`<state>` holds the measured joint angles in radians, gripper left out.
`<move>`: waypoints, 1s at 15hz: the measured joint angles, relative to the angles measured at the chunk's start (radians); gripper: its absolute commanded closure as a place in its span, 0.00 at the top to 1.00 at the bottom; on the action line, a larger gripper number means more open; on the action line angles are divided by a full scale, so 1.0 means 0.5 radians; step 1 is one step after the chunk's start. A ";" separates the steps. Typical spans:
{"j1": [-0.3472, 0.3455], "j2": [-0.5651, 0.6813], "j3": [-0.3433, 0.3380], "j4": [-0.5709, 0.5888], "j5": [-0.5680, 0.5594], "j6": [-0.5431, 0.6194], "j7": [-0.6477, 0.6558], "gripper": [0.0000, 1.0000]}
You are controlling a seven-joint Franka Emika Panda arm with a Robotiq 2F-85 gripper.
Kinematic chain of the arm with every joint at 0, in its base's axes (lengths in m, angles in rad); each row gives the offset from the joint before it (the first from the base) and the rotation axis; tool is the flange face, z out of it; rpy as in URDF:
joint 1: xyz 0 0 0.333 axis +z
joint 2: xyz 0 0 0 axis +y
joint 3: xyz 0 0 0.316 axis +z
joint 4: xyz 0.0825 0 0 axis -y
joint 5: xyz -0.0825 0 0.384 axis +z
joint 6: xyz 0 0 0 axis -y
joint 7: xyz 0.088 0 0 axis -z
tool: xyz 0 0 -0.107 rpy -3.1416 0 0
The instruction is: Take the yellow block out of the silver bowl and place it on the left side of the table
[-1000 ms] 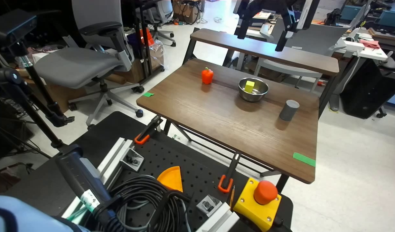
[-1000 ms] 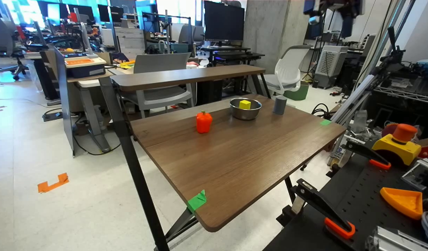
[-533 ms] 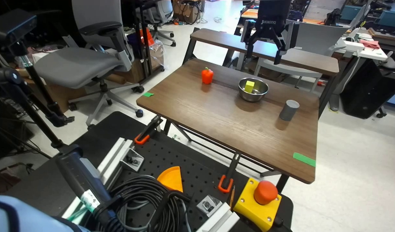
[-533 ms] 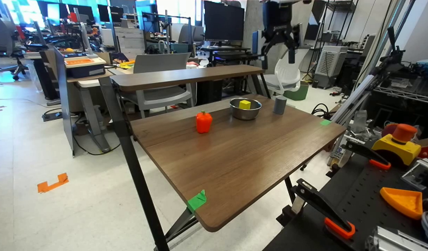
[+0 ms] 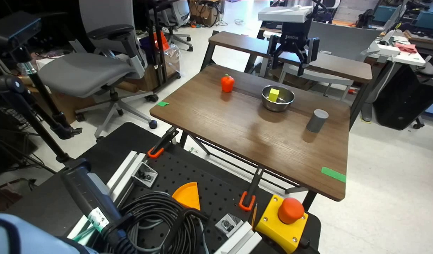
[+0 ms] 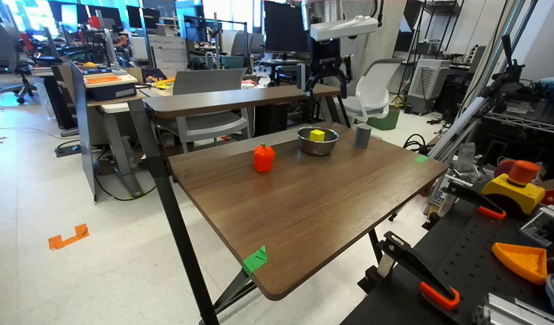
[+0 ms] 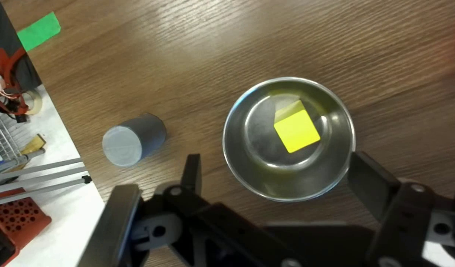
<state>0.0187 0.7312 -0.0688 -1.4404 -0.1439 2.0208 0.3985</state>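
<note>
I judge this to be the approach: my pincer point(image 5: 287, 69) hangs in the air above the tabletop point(image 5: 216, 120), released, its fingers point(image 7: 372, 181) spread wide with nothing between them. The yellow block point(image 7: 297, 128) sits inside the silver bowl point(image 7: 262, 139), so neither the pick nor the placing is done. In the wrist view the block lies beyond the line of the fingertips rather than between them, and one finger overlaps the bowl's rim; both exterior views show me high over the bowl with a gap below, so I read that as line of sight, not contact. What I need next, I think, is to centre over the block, turn until the fingers face two opposite sides of it, and come straight down. The spread may be too broad for the bowl, so I would narrow it somewhat before dipping past the rim. Once I have a grip, a straight lift should clear the wall. I take the left side to be the end where the orange-red pepper point(image 5: 227, 83) stands, away from the grey cylinder point(image 5: 317, 120), since it falls left of the bowl in both exterior views; whose left the sentence means, I cannot be sure.
</note>
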 measured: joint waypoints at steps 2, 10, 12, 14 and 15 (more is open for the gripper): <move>0.010 0.107 0.000 0.111 0.015 -0.008 0.000 1.00; 0.049 0.346 0.036 0.363 0.156 -0.269 -0.116 1.00; 0.042 0.383 0.035 0.422 0.192 -0.331 -0.123 1.00; 0.023 0.425 0.034 0.492 0.222 -0.391 -0.123 1.00; 0.010 0.449 0.033 0.530 0.235 -0.411 -0.123 1.00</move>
<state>0.0239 0.9558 -0.0523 -1.1751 -0.0262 1.8151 0.3370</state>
